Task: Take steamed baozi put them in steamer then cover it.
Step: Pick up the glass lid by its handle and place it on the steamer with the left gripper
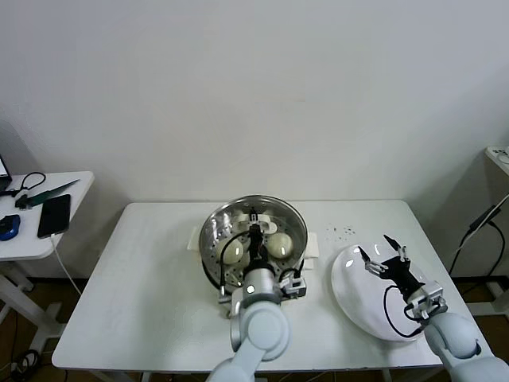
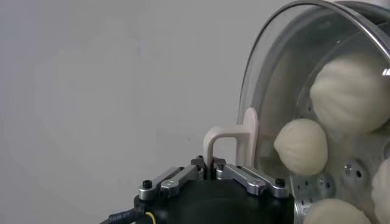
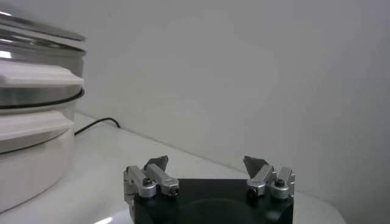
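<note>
The left tool [image 2: 211, 165] is clamped shut on the white handle [image 2: 234, 141] of the glass lid [image 1: 253, 231], which sits over the steel steamer [image 1: 208, 239] at the middle of the white table [image 1: 143, 278]. Four pale buns [image 2: 301, 146] show through the glass inside the steamer. The right tool [image 1: 382, 253] hangs with its fingers spread wide and empty above a bare white plate [image 1: 358, 294] near the table's right end. No writing is legible anywhere.
</note>
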Motion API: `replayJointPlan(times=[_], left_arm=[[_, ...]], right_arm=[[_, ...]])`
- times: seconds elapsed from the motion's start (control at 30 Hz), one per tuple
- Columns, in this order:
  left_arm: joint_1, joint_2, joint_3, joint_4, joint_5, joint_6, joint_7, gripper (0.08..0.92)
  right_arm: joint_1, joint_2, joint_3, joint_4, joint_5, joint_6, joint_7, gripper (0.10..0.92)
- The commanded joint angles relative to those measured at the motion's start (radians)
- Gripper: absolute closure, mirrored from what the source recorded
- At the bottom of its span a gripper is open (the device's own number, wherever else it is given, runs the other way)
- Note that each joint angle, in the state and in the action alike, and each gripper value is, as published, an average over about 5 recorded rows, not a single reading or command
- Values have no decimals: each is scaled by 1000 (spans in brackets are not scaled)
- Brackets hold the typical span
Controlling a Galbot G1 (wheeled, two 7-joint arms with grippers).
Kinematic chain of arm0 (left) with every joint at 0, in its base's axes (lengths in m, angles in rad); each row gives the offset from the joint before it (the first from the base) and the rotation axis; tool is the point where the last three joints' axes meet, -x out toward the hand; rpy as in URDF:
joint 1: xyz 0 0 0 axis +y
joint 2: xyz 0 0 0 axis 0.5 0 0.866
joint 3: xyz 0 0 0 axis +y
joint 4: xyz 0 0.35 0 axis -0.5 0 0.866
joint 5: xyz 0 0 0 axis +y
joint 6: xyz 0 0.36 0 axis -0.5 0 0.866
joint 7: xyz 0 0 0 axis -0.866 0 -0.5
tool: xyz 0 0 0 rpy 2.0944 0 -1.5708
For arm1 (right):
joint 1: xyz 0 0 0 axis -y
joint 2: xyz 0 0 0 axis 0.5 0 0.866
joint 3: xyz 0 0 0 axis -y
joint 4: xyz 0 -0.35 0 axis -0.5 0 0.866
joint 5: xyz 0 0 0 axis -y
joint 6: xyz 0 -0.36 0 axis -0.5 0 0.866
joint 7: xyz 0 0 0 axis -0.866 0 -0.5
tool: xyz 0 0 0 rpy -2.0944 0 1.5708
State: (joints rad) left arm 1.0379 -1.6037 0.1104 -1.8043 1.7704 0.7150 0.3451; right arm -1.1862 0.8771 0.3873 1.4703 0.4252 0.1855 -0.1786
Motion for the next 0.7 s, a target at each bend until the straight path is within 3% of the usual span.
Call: replayJointPlan(times=[0.03, 0.7], left_arm=[[-6, -20, 0, 44, 14, 3, -1, 853], [-4, -10, -6, 69, 0, 16, -61, 853]], right_arm=[[-2, 2, 4, -2, -2, 2, -2, 203], [-3, 8, 5, -2, -9, 8, -10, 203]])
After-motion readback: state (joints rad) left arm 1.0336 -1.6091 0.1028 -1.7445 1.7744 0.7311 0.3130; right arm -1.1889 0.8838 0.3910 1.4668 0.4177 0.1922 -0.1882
